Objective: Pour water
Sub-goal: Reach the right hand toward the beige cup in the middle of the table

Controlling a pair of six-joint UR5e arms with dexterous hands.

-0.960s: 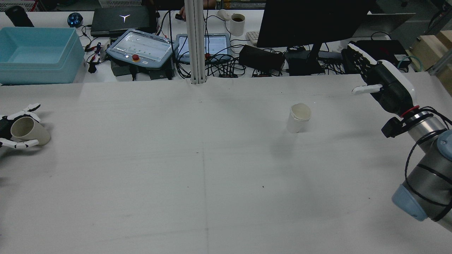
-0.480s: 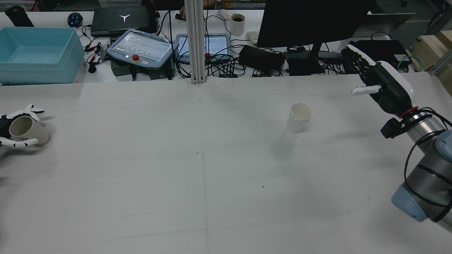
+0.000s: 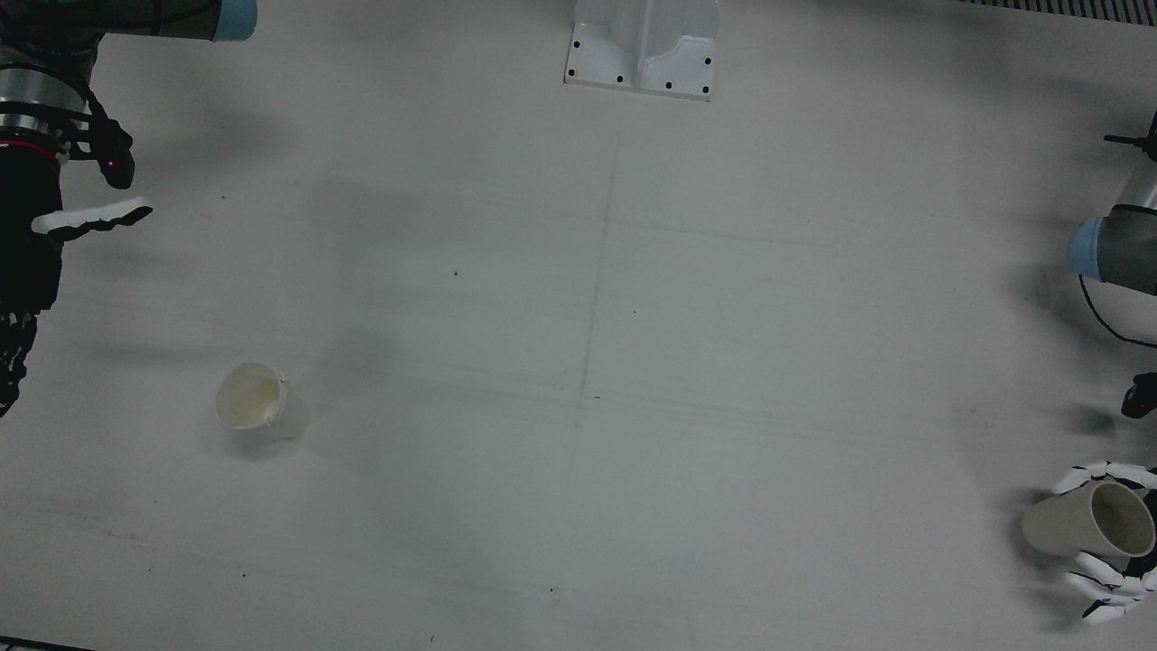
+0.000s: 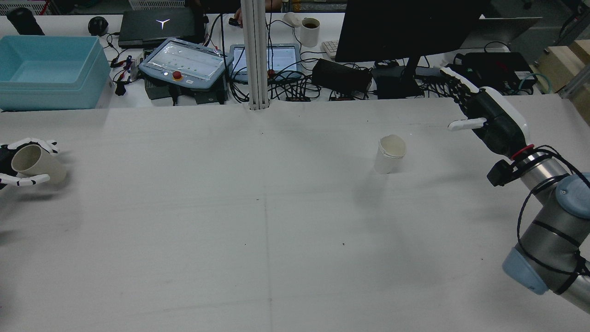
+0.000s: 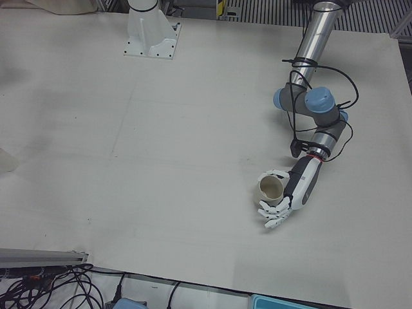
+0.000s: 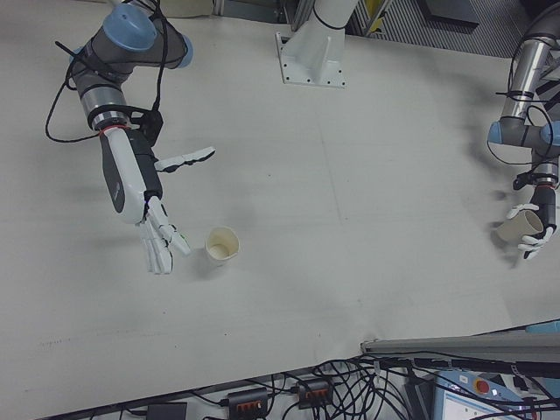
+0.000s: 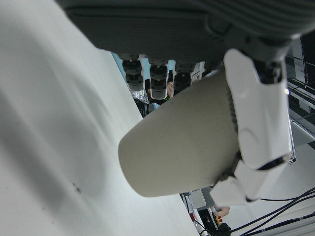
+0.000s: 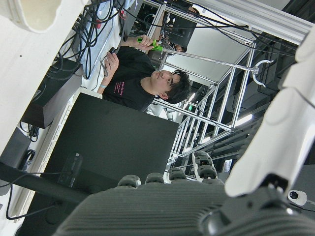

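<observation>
The rear view takes in the clutter beyond the bench (image 4: pixel 276 230): a blue tub (image 4: pixel 48 71) at 10 o'clock, a teach pendant (image 4: pixel 184 62), a dark monitor (image 4: pixel 410 27) and a mug (image 4: pixel 309 31) at 12 o'clock; none of that reaches the front view, which looks almost straight down on bare bench and both cups. The front view shows the white cup (image 3: pixel 258 402) standing upright at about 8 o'clock of the frame, its mouth open to the camera, while the right-front view adds that the right hand (image 6: pixel 140 197) hangs near it at its 9 o'clock without touching, fingers spread wide and holding nothing. The right hand view catches only the cup's rim in its top left corner and a person behind the monitor. The left-front view gives the clearest look at the left hand (image 5: pixel 283 199): its fingers are wrapped around the tan cup (image 5: pixel 270 188), which is tipped well over, mouth facing away from the middle of the bench. The left hand view confirms the hold from close in, white fingers (image 7: pixel 256 113) pressed on the cup's wall and the cup's base clear of the bench surface. In the rear view this cup sits at the far 9 o'clock edge, well apart from the white cup at about 2 o'clock
</observation>
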